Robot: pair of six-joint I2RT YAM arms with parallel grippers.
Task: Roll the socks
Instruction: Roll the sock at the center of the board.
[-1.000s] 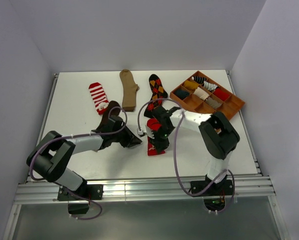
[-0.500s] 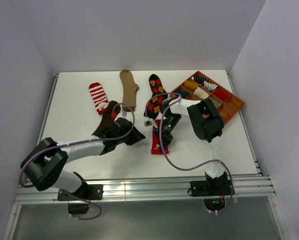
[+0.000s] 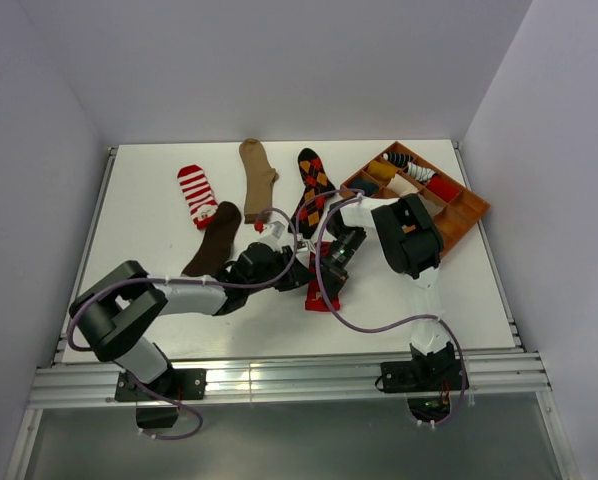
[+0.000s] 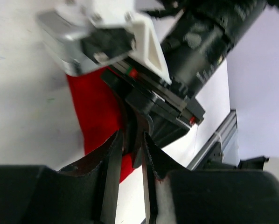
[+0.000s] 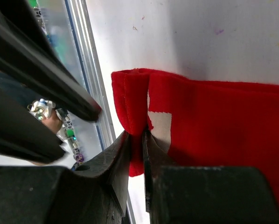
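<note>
White table (image 3: 149,230) fills your view, walled in pale grey on three sides. At two o'clock sits a brown wooden compartment tray (image 3: 474,215), with several cells holding rolled bundles. From ten to twelve o'clock four flat fabric socks lie spread: a red-and-white striped sock (image 3: 195,192), a dark brown sock (image 3: 214,240), a tan sock (image 3: 258,180) and a black argyle sock (image 3: 315,178). Your working piece, a red fabric sock with a white picture patch (image 3: 322,298), lies near the table's middle, long axis roughly twelve to six, its free end toward the arm bases. Both arms crowd over it, likely because a roll needs a started edge. Your right gripper (image 5: 136,140) is pinching a folded-over lip of the red sock. Your left gripper (image 4: 130,147), pressed nearly together, is empty, raised above the table alongside.
</note>
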